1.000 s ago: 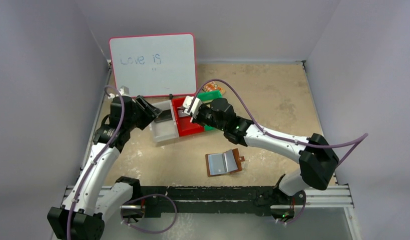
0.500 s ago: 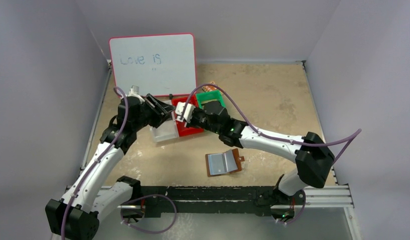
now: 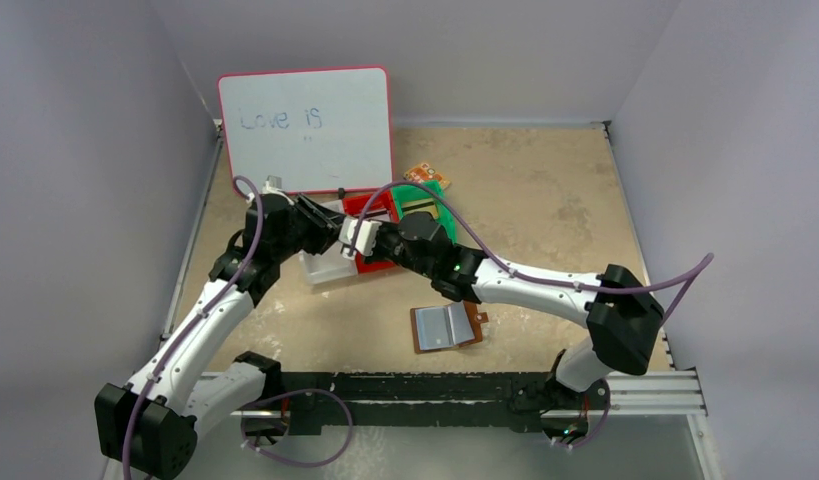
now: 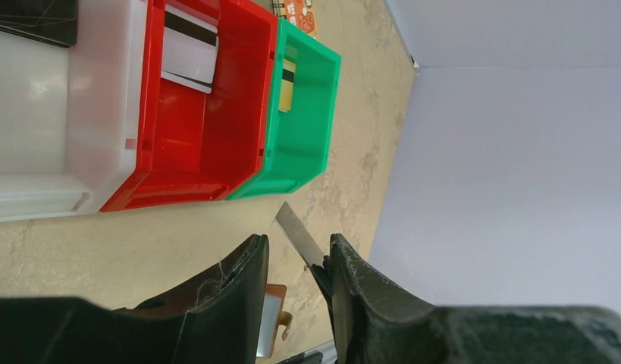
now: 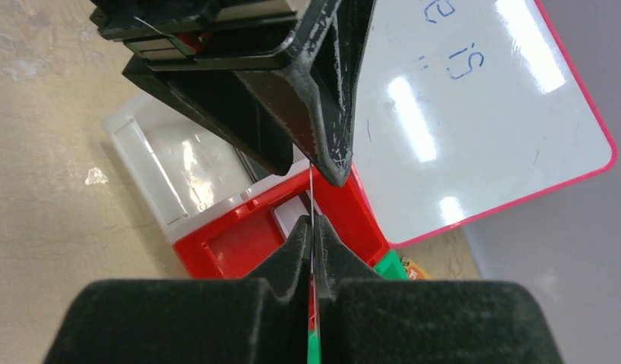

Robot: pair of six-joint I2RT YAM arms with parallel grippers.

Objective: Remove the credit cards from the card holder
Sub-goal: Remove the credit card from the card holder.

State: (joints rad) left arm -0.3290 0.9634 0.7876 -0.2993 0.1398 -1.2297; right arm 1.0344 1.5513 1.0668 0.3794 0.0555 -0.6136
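Left jaws: apart, straddling the free end of a thin plastic silvery-grey credit card (image 4: 293, 225), in the air just left of the red plastic bin (image 4: 208, 144); not yet pressing on it.
Translucent white plastic bin (image 4: 34, 98): touching the left wall of the red plastic bin; a flat dark card (image 4: 30, 19) lies at its far end.
Inside the red plastic bin: a pale-grey card with a black stripe (image 4: 189, 49) lies at the far end.
Right jaws: together, clamped on the other end of the silvery-grey credit card, which stands edge-on between them.
Green plastic bin (image 4: 303, 129): touching the right wall of the red plastic bin; a gold-olive card (image 4: 286, 87) lies in it.
Brown leather-look card holder (image 3: 447, 327): open flat on the sandy surface (image 3: 545, 220), well apart from the red plastic bin, nearer the arm bases and to the right. Its pale pockets face up; I cannot tell whether any cards remain inside.
Step in hand: apparently a hand-over of the card from right to left.
Doing it well: centre the card's free end between the left jaws and close them squarely on its flat faces. The right jaws should let go only once that pinch is firm. Avoid twisting, since a thin edge-on card slips easily.
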